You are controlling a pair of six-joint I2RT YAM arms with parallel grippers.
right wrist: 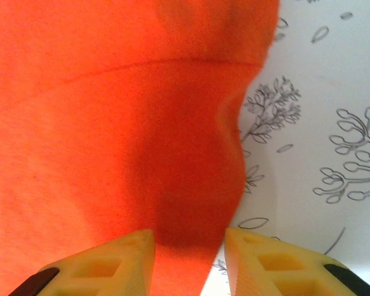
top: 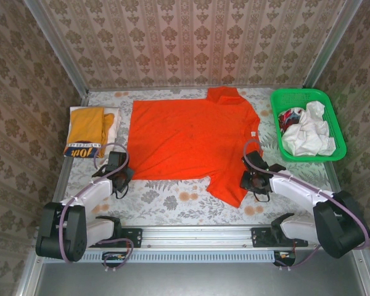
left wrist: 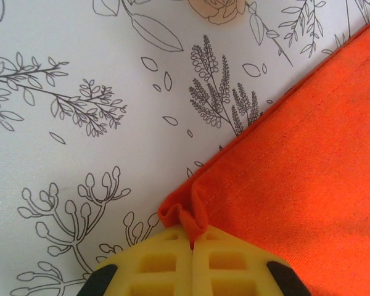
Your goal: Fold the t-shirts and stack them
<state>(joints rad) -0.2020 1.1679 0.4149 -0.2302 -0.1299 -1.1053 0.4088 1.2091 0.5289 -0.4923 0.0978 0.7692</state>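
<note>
The orange-red t-shirt (top: 185, 139) lay spread flat across the middle of the bench (top: 172, 198), its collar toward the right and one corner reaching down toward the near edge on the right side.

The left end effector (top: 118, 174) sat at the shirt's near left corner. In the left wrist view its yellow fingers (left wrist: 154, 265) were pressed together, and the left end effector (left wrist: 192, 237) pinched a small puckered fold of the hem of the orange-red t-shirt (left wrist: 308, 172), with the flower-printed bench (left wrist: 80, 92) bare beside it.

The right end effector (top: 257, 180) rested at the shirt's right edge. In the right wrist view the right end effector (right wrist: 189, 246) stood with its fingers (right wrist: 111, 265) apart. The orange-red t-shirt (right wrist: 111, 123) ran down through the gap between them, not visibly squeezed, and the bench (right wrist: 320, 123) showed to the right.

At the far left of the bench a mustard-yellow t-shirt (top: 87, 126) lay folded, its navy lettered band toward the near side, on top of a white t-shirt (top: 113, 120) whose edge showed along its right side. At the far right stood a green basket (top: 299, 92) holding crumpled white t-shirts (top: 308, 132).
</note>
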